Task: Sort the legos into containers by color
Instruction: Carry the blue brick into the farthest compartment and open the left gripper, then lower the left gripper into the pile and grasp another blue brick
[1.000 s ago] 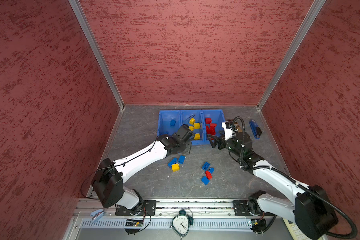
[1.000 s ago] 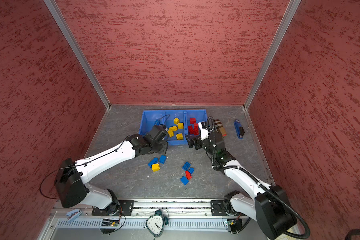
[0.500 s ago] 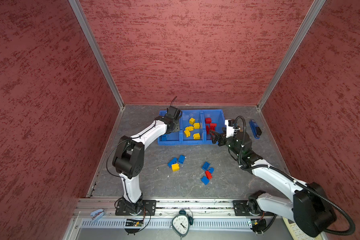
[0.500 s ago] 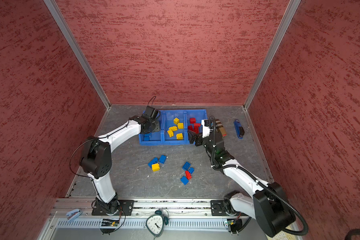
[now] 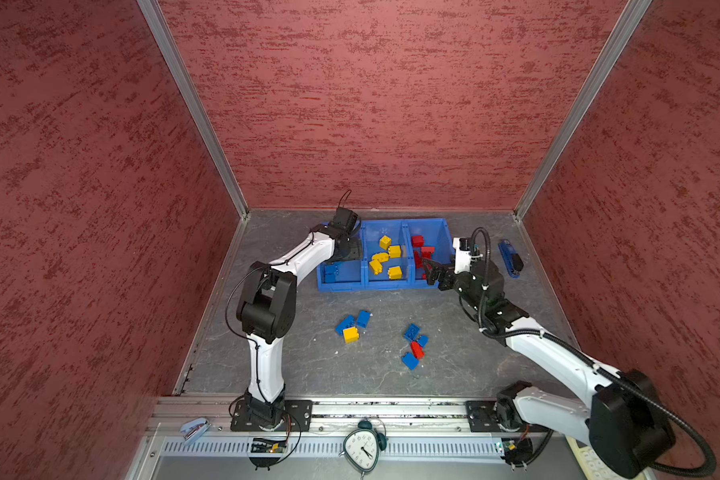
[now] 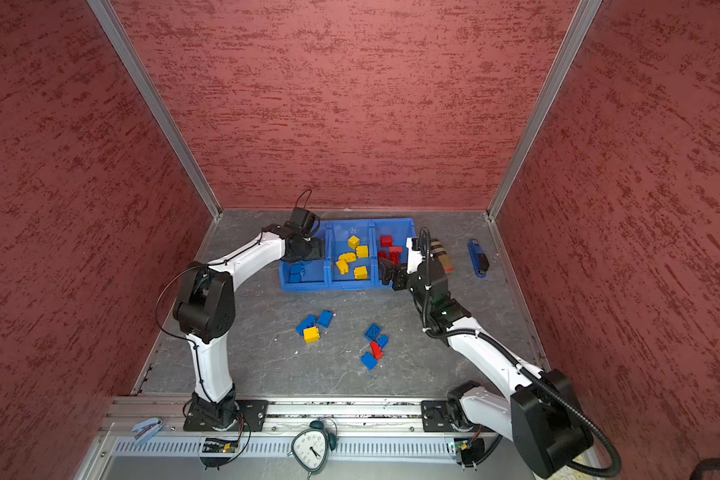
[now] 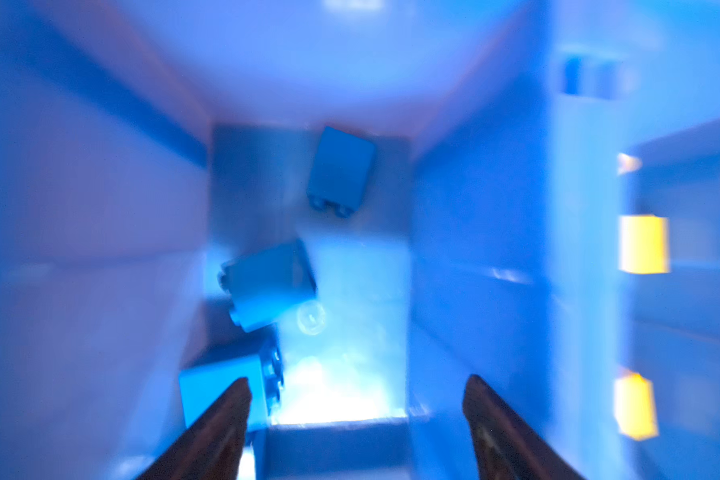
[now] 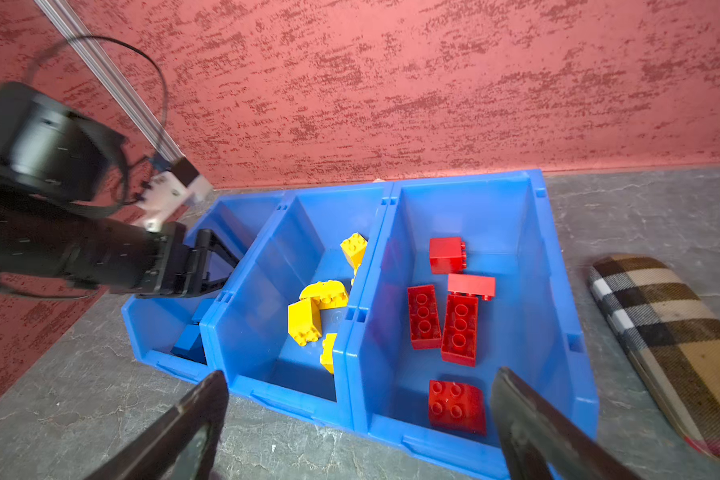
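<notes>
1. Starting at the bins [image 5: 385, 286]: three are joined in one row. The row's long axis runs left to right along the back wall in both top views, and each bin's own long axis runs front to back.
2. Left bin: three blue bricks [image 7: 267, 284], blurred in the left wrist view, each tilted at a different angle.
3. Middle bin: five yellow bricks [image 5: 385, 257], jumbled, with no shared heading.
4. Right bin: red bricks [image 8: 459, 330]. Two long ones lie side by side, studs up, long axes along the bin's length. A square one sits studs up near the front wall.
5. Loose bricks [image 5: 350, 326] lie on the floor [image 5: 292, 365] in front of the bins. Two blue ones touch one yellow. Apart to the right, three blue and one red are clustered.
6. Left gripper [image 7: 356, 380] points down into the left bin, fingers spread wide, gripping nothing.
7. Right gripper [image 8: 360, 372] is at the right bin's front wall, fingers wide apart, holding nothing.
8. Case [image 8: 666, 345] lies just right of the bins, long axis roughly front to back. Stapler [image 5: 511, 257] lies further right, heading about the same.
</notes>
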`<state>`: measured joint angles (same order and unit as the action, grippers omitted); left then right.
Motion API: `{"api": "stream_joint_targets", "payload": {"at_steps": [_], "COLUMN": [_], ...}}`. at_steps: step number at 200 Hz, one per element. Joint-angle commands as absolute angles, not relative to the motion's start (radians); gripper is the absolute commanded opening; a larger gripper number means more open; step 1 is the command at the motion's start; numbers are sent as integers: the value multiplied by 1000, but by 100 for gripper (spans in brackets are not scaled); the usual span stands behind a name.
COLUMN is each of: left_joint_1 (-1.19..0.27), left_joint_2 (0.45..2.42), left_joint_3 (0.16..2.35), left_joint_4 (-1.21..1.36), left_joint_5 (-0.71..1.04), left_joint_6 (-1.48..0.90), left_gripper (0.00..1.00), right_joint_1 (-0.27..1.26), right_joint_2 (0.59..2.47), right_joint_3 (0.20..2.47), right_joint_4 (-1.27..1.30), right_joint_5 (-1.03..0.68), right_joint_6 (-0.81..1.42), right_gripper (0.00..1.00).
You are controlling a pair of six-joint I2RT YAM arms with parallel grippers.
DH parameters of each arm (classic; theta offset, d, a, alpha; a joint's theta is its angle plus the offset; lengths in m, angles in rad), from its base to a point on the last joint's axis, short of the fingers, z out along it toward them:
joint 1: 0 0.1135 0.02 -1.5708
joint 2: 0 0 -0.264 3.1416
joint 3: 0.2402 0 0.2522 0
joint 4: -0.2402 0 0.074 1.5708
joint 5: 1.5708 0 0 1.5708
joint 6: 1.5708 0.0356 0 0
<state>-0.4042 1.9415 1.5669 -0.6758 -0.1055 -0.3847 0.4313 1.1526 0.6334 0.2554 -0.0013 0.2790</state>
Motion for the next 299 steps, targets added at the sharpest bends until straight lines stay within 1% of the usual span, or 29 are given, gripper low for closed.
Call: {"api": "stream_joint_targets", "payload": {"at_steps": [1, 17, 37, 54, 67, 89, 108, 125, 145, 173, 207, 271, 283, 299], "left_joint_1": [-446, -468, -496, -529, -570, -641, -688, -727, -746, -767, -772, -771, -773, -773], "left_joint_2": [1827, 1762, 1670, 1578, 1517, 1443, 1431, 1458, 1507, 1585, 1682, 1802, 1817, 1811], "left_joint_3": [1513, 1447, 1369, 1278, 1208, 1127, 1065, 1039, 1047, 1059, 1081, 1097, 1099, 1091], "left_joint_4": [-619, -598, -559, -485, -456, -501, -579, -653, -709, -710, -693, -640, -635, -625], "left_joint_5": [-117, -154, -146, -93, -85, -80, -46, -55, -43, -66, -65, -82, -89, -108], "left_joint_6": [-399, -399, -382, -305, -228, -126, -82, -74, -97, -118, -132, -142, -147, -161], "left_gripper": [100, 99, 99, 99, 100, 99, 100, 92, 77, 73, 60, 49, 43, 32], "right_joint_1": [437, 437, 437, 437, 437, 437, 437, 437, 437, 436, 437, 437, 437, 437], "right_joint_2": [1169, 1169, 1167, 1172, 1176, 1175, 1175, 1179, 1186, 1190, 1187, 1163, 1161, 1163], "right_joint_3": [658, 636, 624, 634, 637, 636, 631, 629, 636, 636, 631, 613, 611, 610], "right_joint_4": [227, 271, 300, 287, 274, 258, 255, 259, 258, 264, 252, 248, 250, 250], "right_joint_5": [48, 97, 129, 124, 113, 103, 111, 116, 116, 120, 116, 122, 125, 124], "right_joint_6": [317, 341, 351, 339, 335, 340, 350, 348, 341, 339, 338, 335, 334, 334], "right_gripper": [99, 99, 99, 99, 99, 99, 99, 99, 99, 99, 99, 99, 99, 99]}}
